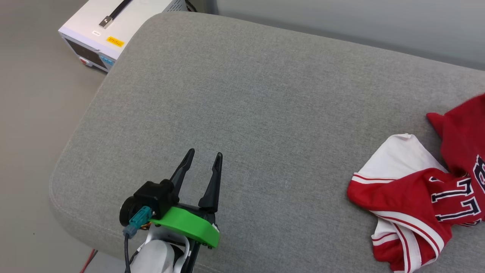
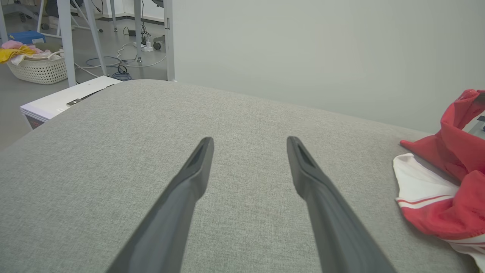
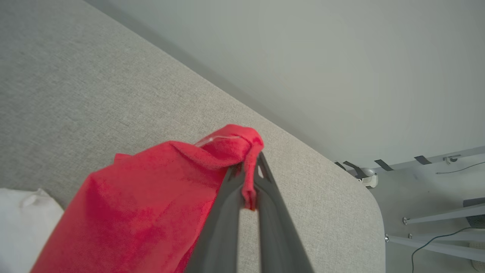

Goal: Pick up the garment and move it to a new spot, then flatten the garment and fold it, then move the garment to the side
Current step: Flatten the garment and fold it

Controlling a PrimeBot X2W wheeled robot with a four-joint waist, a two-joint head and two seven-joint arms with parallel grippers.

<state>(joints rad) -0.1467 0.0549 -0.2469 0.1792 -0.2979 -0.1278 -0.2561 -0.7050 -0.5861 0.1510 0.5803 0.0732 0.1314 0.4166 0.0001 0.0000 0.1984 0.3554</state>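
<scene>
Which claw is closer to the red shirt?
Right. The right claw is shut on a red fold of the shirt; the left claw is open above the grey cushion, well apart on the shirt's left.

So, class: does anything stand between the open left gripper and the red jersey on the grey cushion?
Nothing visible does. Only bare grey cushion lies between the left gripper and the red jersey, whose raised fold the right gripper pinches.
</scene>
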